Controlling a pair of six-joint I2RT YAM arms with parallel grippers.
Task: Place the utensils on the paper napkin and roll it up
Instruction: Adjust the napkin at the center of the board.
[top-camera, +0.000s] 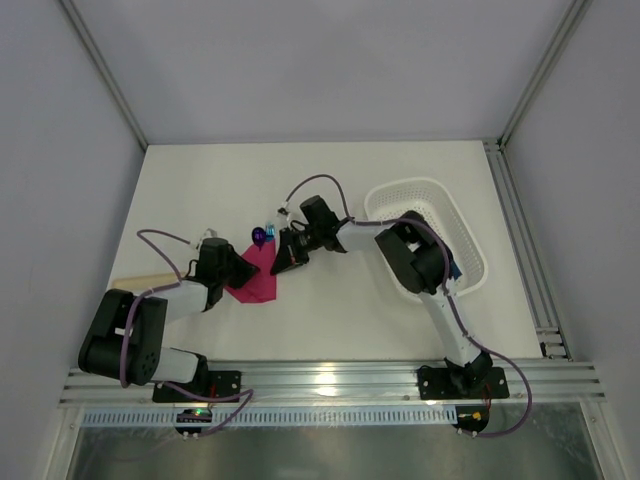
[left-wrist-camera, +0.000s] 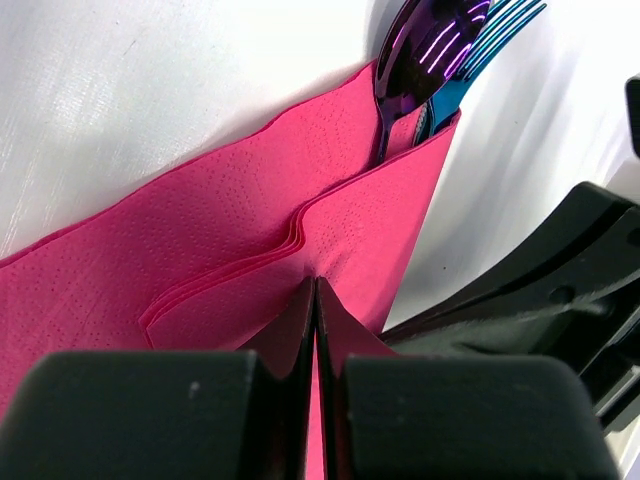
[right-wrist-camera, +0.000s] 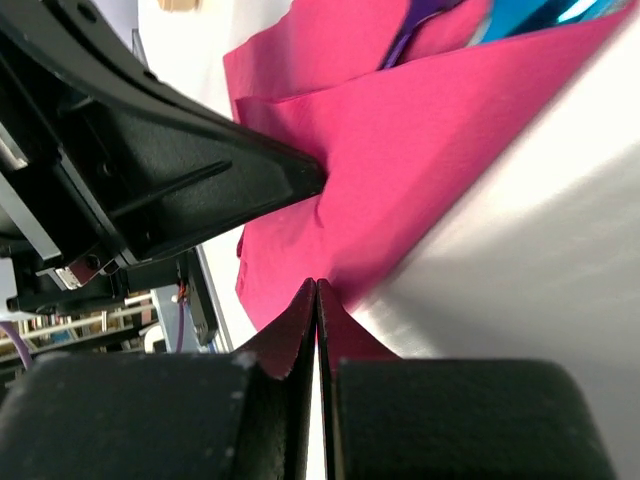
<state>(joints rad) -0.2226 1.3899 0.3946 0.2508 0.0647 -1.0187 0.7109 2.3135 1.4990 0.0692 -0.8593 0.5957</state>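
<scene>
Magenta-pink and thin, the paper napkin (top-camera: 256, 280) lies on the worktop (top-camera: 200, 180) between the two arms. It is folded over the utensils (left-wrist-camera: 425, 60), whose glossy purple and blue heads stick out past its far end. The left end effector (left-wrist-camera: 315, 300) has its fingers pressed together on a raised fold of the paper. The right end effector (right-wrist-camera: 317, 298) is likewise closed, its tips at the napkin's edge and apparently nipping it. Placing looks done, and the rolling is the step in hand. The next move probably calls for both arms to carry the fold across together, keeping it snug around the handles. If they pull against each other, the paper could tear or the utensils could slip out.
</scene>
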